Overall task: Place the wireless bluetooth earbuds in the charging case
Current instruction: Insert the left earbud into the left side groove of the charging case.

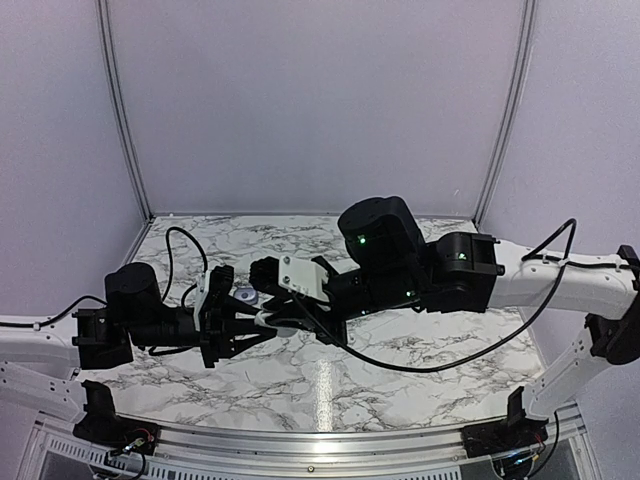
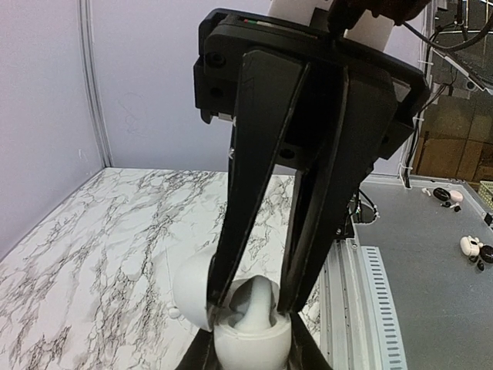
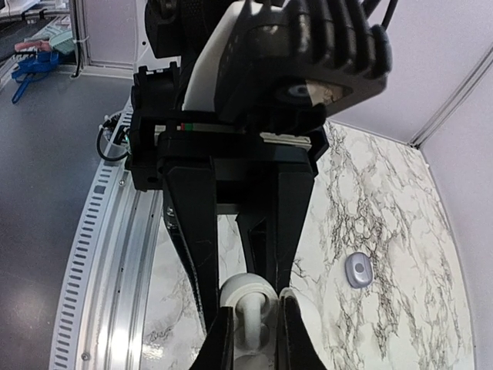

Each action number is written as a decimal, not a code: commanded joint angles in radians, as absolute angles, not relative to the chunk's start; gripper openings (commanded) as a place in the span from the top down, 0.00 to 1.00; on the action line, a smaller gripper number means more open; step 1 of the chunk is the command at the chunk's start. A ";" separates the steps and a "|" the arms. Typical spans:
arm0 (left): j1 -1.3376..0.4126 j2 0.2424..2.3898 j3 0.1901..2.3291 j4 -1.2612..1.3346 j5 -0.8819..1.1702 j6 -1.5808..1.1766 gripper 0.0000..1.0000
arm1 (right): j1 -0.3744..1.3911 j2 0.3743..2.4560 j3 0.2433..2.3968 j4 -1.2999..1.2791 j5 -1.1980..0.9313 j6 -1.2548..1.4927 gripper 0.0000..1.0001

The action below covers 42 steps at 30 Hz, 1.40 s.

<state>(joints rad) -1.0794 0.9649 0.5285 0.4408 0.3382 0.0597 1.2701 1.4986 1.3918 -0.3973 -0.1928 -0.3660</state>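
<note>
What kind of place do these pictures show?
Probably a robot test cell in a lab or workshop. A left arm and a right arm work over a marble-patterned table, plain pale panels enclose it, and a grey workbench lies outside.

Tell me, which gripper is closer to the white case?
Left. The left gripper is clamped on the white case; the right gripper pokes its fingertips into the open top, around a white piece.

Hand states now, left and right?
Left hand: closed on the white charging case.
Right hand: narrowly around a white piece in the case; gripping or loose, cannot tell.
</note>
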 commanded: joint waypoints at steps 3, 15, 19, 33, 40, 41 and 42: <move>-1.075 0.938 0.529 0.497 0.328 0.058 1.00 | 1.282 1.477 1.422 -0.401 -0.187 -0.347 0.80; -1.075 0.943 0.529 0.497 0.330 0.058 1.00 | 1.282 1.424 1.381 -0.359 -0.180 -0.328 0.86; -1.075 0.946 0.531 0.497 0.332 0.060 1.00 | 1.282 1.440 1.398 -0.385 -0.168 -0.335 0.89; -1.075 0.938 0.527 0.497 0.331 0.058 1.00 | 1.283 1.492 1.414 -0.420 -0.150 -0.329 1.00; -1.075 0.928 0.526 0.500 0.319 0.062 1.00 | 1.282 1.491 1.390 -0.412 -0.159 -0.306 1.00; -1.075 0.926 0.528 0.500 0.316 0.062 1.00 | 1.281 1.491 1.385 -0.410 -0.162 -0.302 1.00; -1.075 0.923 0.528 0.500 0.313 0.061 1.00 | 1.282 1.492 1.382 -0.409 -0.166 -0.298 1.00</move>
<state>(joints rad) -1.0794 0.9585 0.5259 0.4507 0.3286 0.0597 1.2743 1.4796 1.3796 -0.4026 -0.1699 -0.3283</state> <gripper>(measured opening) 0.221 0.001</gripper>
